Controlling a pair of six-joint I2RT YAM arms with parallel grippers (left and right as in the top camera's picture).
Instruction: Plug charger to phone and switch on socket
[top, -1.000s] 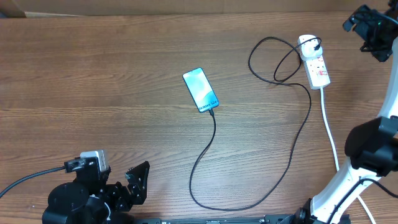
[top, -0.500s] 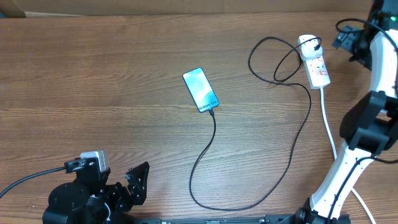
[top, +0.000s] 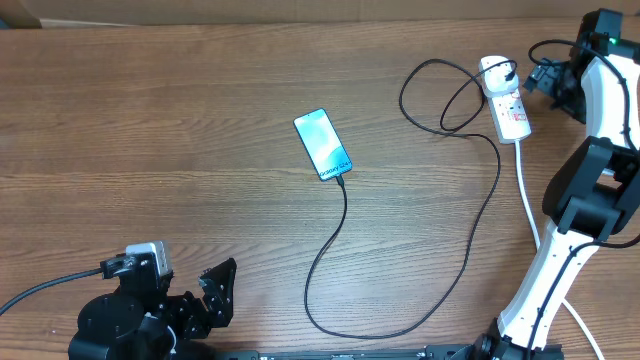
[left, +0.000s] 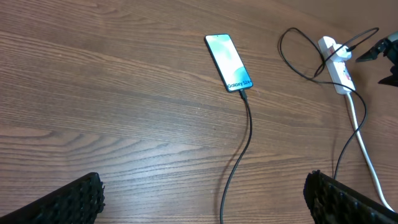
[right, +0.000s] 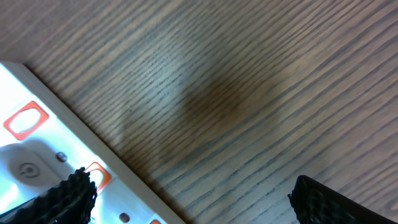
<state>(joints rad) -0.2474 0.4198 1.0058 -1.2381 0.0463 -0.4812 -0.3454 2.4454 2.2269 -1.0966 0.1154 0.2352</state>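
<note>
The phone lies mid-table with its blue screen lit; the left wrist view also shows the phone. The charger, a thin black cable, meets the phone's near short edge with its tip, loops toward the front and runs up to the socket. The socket is a white strip with red switch marks. My right gripper hovers open just right of the socket's far end, one finger over the strip. My left gripper is open at the front left, far from the phone, holding nothing.
The socket's thick white cord runs toward the front right, alongside my right arm's base. The black cable forms loose loops left of the socket. A cardboard edge lies at the back left.
My right gripper has swung from the back right corner leftward to the socket's far end. The left gripper has barely shifted. Phone and cable stay put.
</note>
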